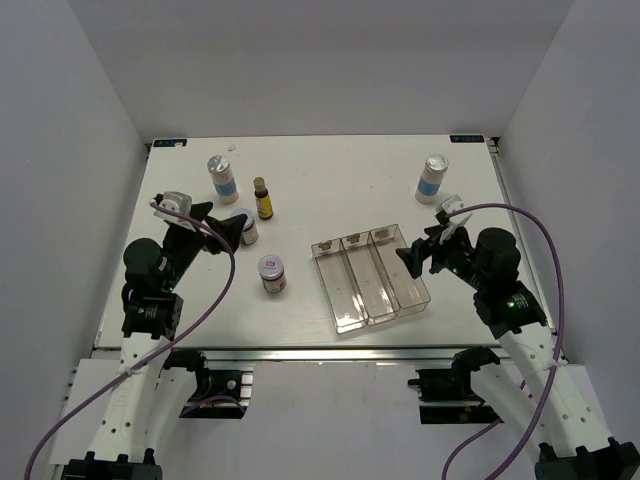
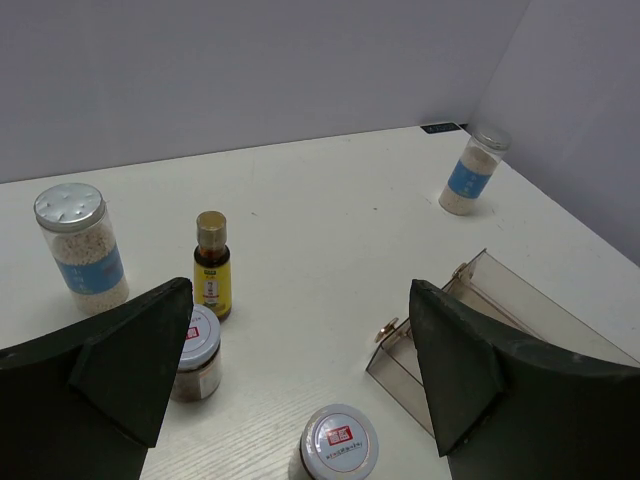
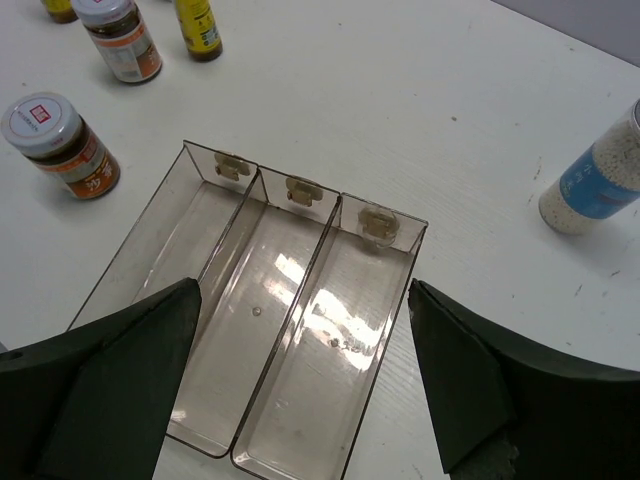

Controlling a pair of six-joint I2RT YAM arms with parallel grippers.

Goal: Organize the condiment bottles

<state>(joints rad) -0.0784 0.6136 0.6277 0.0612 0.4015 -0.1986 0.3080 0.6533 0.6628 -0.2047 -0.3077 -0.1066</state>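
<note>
From above: nothing sorted yet. All three slots of the tray (image 1: 372, 285) bare, right of centre on the table (image 1: 340, 165). Left white bottle (image 1: 223, 178), yellow bottle (image 1: 263, 198), far jar (image 1: 246, 228) and near jar (image 1: 272, 274) loose and upright on the left half, with the right white bottle (image 1: 432, 178) alone toward the far right corner. Left gripper (image 1: 222, 232) spread wide and empty just beside the far jar; right gripper (image 1: 415, 250) spread wide and empty by the tray's right side. From the left wrist: fingers (image 2: 150, 340) far apart with nothing between them, jars and bottles standing ahead, tray off to the right. From the right wrist: jaws parted above the bare tray, pinching nothing; a yellow sliver (image 3: 58, 8) at the top edge, perhaps a second yellow bottle. Judged from this: barely begun, with every container left to place, presumably by kind into the slots.
</note>
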